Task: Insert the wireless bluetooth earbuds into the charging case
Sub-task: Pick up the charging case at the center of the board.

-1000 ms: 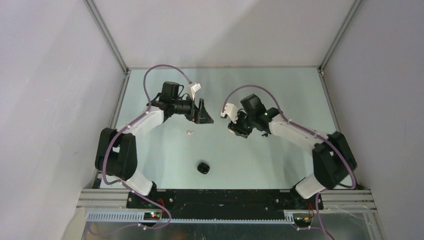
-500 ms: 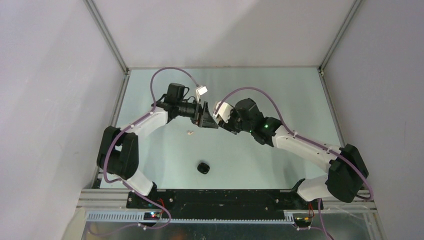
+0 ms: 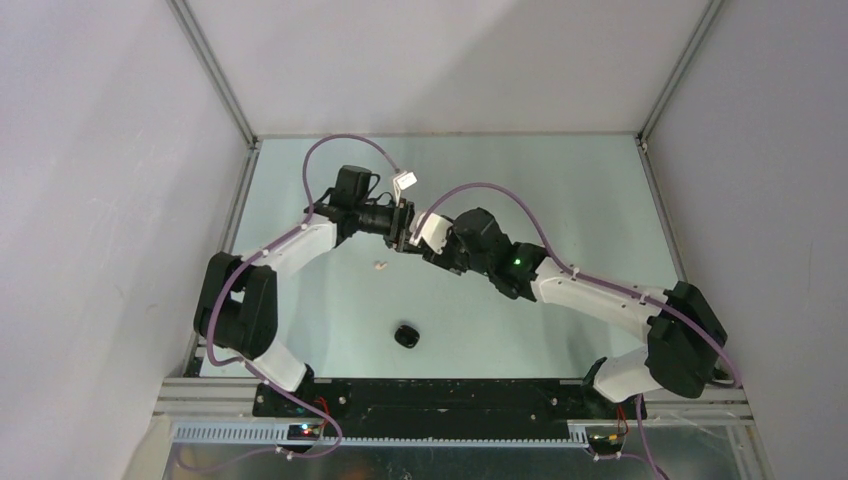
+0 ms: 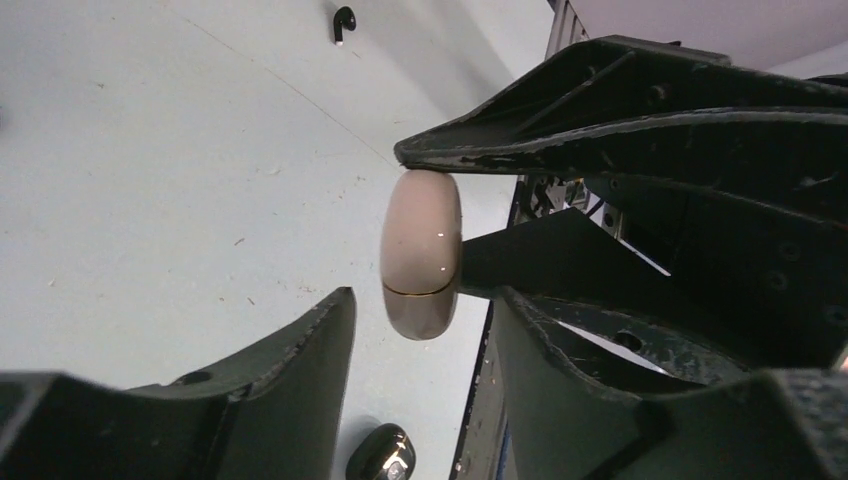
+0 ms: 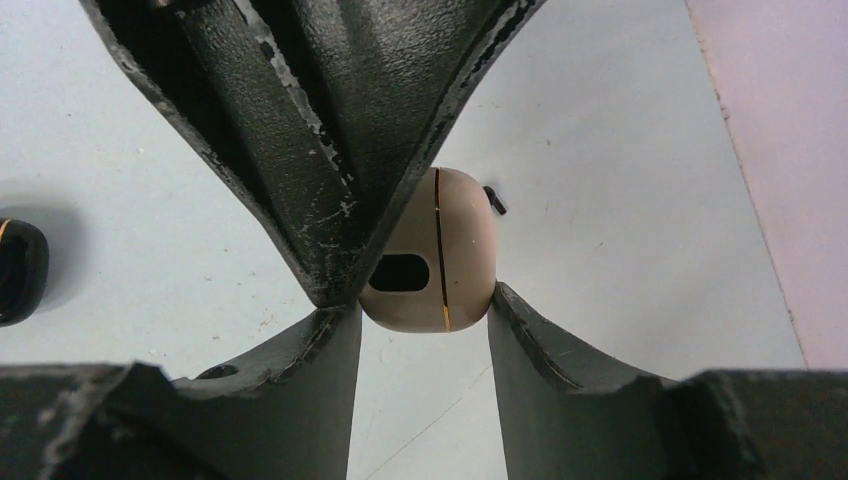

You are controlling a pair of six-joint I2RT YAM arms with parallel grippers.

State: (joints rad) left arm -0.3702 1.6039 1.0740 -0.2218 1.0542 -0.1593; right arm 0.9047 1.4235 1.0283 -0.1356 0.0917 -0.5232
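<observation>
Pinching the cream charging case (image 5: 430, 250) between both fingertips, the right gripper (image 5: 424, 300) carries it clear of the surface (image 4: 150, 200), directly ahead of the left gripper (image 4: 425, 292). The left gripper's fingers stand apart around the case's near end, with a sliver of gap showing on either side, so it has no hold on the case. Raising the case this way probably offers it for a second grasp, so that the lid can be pulled open.

The case is closed, its thin gold seam unbroken. From the left gripper, its long axis runs lengthwise between the fingers, and the seam crosses it near that gripper's end. From the right gripper, the seam runs straight ahead, parallel to its fingers, with a dark oval recess on the left half.

No earbud is inside. A black earbud (image 4: 343, 20) lies far ahead of the left gripper, a cream earbud (image 3: 380, 265) lies just below both grippers, and a black case (image 4: 385, 455) lies underneath.
</observation>
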